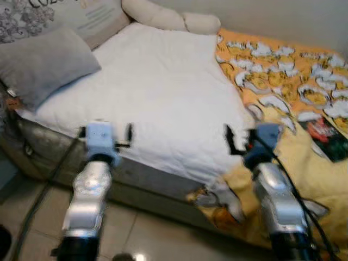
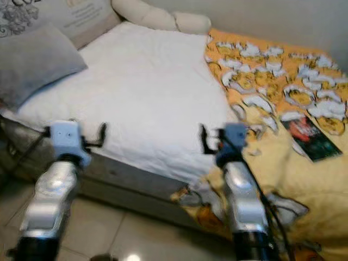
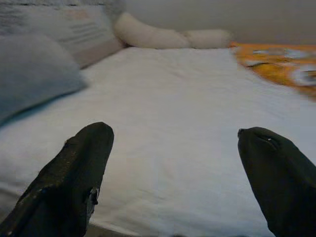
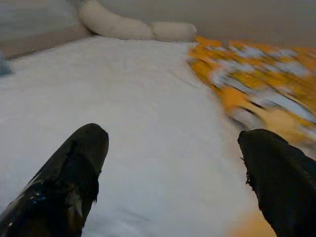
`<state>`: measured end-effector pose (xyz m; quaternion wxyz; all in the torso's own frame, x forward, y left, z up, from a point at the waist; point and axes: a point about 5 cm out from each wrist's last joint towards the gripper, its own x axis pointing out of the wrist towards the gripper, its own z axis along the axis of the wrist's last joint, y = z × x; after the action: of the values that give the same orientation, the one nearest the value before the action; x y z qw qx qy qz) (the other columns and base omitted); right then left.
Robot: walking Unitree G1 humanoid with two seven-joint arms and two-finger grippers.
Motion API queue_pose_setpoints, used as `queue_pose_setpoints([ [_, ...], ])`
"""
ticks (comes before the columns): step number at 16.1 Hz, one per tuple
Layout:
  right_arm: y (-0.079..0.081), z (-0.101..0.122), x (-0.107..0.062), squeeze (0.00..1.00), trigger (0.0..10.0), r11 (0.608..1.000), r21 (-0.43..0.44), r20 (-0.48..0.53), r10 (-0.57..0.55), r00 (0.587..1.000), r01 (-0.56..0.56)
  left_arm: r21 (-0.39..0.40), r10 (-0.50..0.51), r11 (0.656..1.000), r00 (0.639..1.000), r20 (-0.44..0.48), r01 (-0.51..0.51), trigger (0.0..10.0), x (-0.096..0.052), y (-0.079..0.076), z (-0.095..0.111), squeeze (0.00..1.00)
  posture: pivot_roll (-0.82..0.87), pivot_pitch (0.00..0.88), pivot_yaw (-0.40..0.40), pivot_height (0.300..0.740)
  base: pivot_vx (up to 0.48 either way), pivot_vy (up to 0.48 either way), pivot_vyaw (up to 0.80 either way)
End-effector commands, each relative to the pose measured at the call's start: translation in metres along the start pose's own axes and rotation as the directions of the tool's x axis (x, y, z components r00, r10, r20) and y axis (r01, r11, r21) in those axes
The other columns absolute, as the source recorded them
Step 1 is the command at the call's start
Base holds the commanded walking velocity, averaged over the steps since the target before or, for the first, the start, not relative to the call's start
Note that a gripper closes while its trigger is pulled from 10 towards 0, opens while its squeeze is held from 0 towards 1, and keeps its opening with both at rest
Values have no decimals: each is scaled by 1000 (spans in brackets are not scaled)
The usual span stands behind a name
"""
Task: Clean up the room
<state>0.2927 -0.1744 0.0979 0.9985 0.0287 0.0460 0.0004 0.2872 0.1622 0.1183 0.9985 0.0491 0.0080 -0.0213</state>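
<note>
Two grippers, my left gripper and right gripper, hang with fingers spread and empty at the near edge of the bed, so I judge tidying barely begun: the orange blanket lies rumpled, a book on it.

The bed carries a white quilt across its middle, with a grey pillow at nine o'clock. A cream bolster lies at twelve o'clock, an orange patterned blanket at two o'clock, and a dark book at three o'clock on the blanket.
</note>
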Motion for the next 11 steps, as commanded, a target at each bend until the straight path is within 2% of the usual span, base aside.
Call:
queue_pose_setpoints([
  [1, 0, 8, 2, 0, 10000, 1000, 16, 32, 3, 999, -4, 12, 6, 1000, 1000, 4, -6, 10000, 1, 3, 2, 914, 67, 0, -61, 740, 0, -480, 0],
  [4, 3, 9, 3, 0, 10000, 1000, 15, 36, -2, 999, 1, 18, 25, 1000, 1000, 6, -25, 10000, 3, 8, 3, 918, 72, 0, -56, 740, 0, -480, 0],
  [6, 7, 8, 5, 0, 10000, 996, 75, 28, 38, 999, -40, 28, 50, 998, 999, 5, -50, 10000, 4, 15, 3, 922, 74, 0, -53, 740, 0, -480, 0],
  [7, 10, 9, 5, 0, 10000, 995, 77, 38, 56, 998, -59, 32, 53, 998, 999, 5, -53, 10000, 4, 17, 2, 933, 75, 0, -52, 740, 0, -480, 0],
  [8, 10, 10, 5, 0, 10000, 997, 49, 49, 61, 997, -63, 37, 54, 998, 999, 5, -54, 10000, 4, 19, 2, 929, 77, 0, -52, 740, 0, -480, 0],
  [10, 9, 11, 6, 0, 10000, 998, -60, 65, 26, 998, -22, 32, 71, 997, 997, 13, -71, 10000, 4, 21, 3, 929, 77, 0, -48, 740, 0, -480, 0],
  [11, 9, 10, 7, 0, 10000, 997, -76, 65, 24, 998, -19, 39, 77, 996, 997, 15, -78, 10000, 4, 22, 3, 929, 77, 0, -48, 740, 0, -480, 0],
])
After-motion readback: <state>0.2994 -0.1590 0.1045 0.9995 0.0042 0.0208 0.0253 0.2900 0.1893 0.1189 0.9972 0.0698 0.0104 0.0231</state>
